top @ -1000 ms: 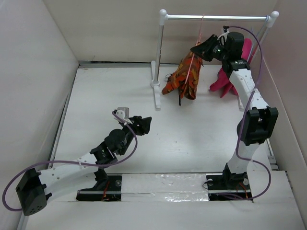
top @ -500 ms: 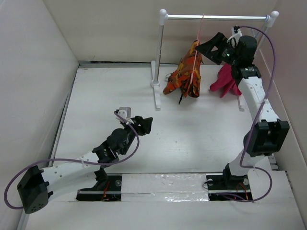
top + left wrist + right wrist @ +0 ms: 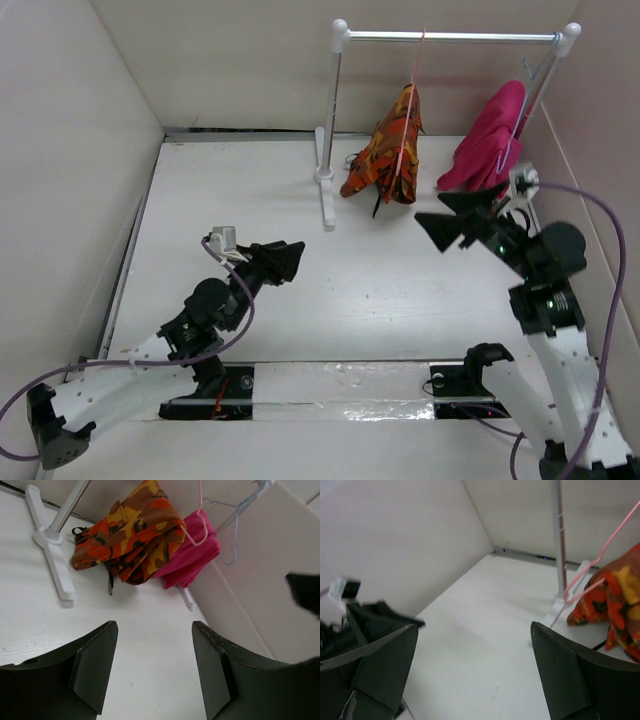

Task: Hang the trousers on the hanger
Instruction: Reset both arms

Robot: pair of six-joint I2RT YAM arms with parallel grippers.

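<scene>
The camouflage trousers (image 3: 385, 152) hang draped over the salmon-pink hanger (image 3: 412, 90), whose hook sits on the white rail (image 3: 450, 37). In the left wrist view the trousers (image 3: 135, 535) and the hanger (image 3: 199, 527) show far ahead of my left gripper (image 3: 154, 626). That gripper is open and holds nothing. From above, my left gripper (image 3: 285, 262) hovers over the near-left table. My right gripper (image 3: 438, 214) is open and empty, well in front of the rail. Its wrist view has the trousers (image 3: 620, 605) and the hanger (image 3: 605, 550) at the far right, past the right gripper (image 3: 475, 627).
A magenta-pink garment (image 3: 490, 140) hangs at the rail's right end beside a pale wire hanger (image 3: 232, 525). The rail's left post (image 3: 335, 110) stands on a white foot (image 3: 326, 200). Pale walls close the table on the left, back and right.
My right gripper opened, let go at the rail and drew back toward the near right. The trousers stay on the hanger. My left arm shifted slightly left and its jaws widened a little.
</scene>
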